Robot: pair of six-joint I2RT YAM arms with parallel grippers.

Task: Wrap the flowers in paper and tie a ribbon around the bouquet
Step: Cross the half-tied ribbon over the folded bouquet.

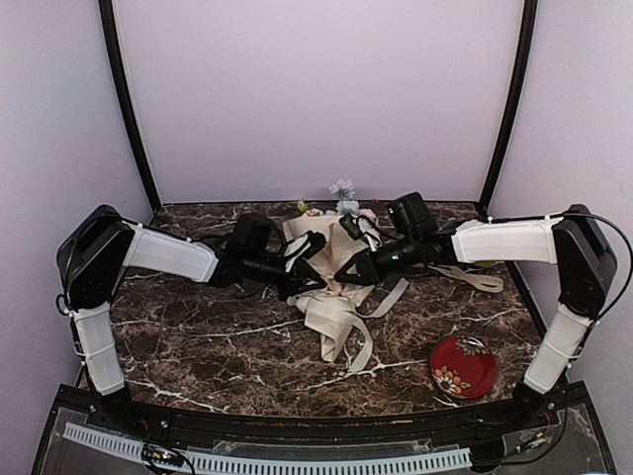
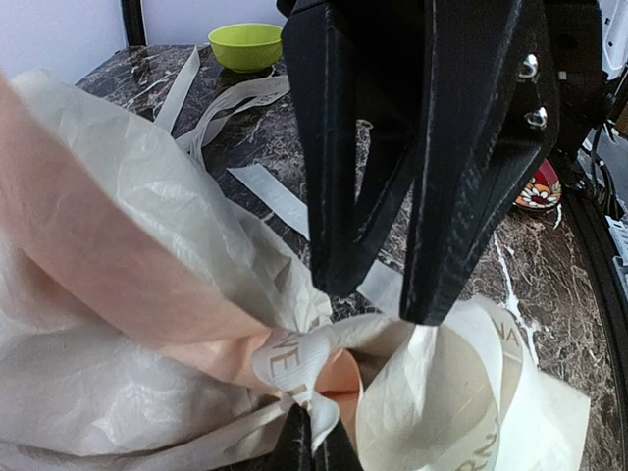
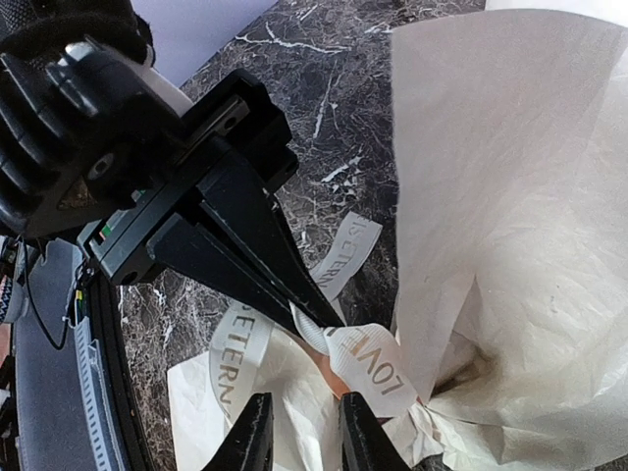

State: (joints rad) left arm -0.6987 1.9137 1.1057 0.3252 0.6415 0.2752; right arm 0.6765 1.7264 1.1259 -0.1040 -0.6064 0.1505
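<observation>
The bouquet lay at the middle of the desk, its flowers toward 12 o'clock and its narrow neck toward 6. The left pincer, reaching in from 9, was clenched on the ribbon at that neck. The right pincer, reaching in from 3, stood released, its jaws parted just over the ribbon loop.

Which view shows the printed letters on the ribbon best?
The right wrist view: on the ribbon, LOVE is readable. The left wrist view shows only letter fragments; the top view shows plain loops, no letters.
</observation>
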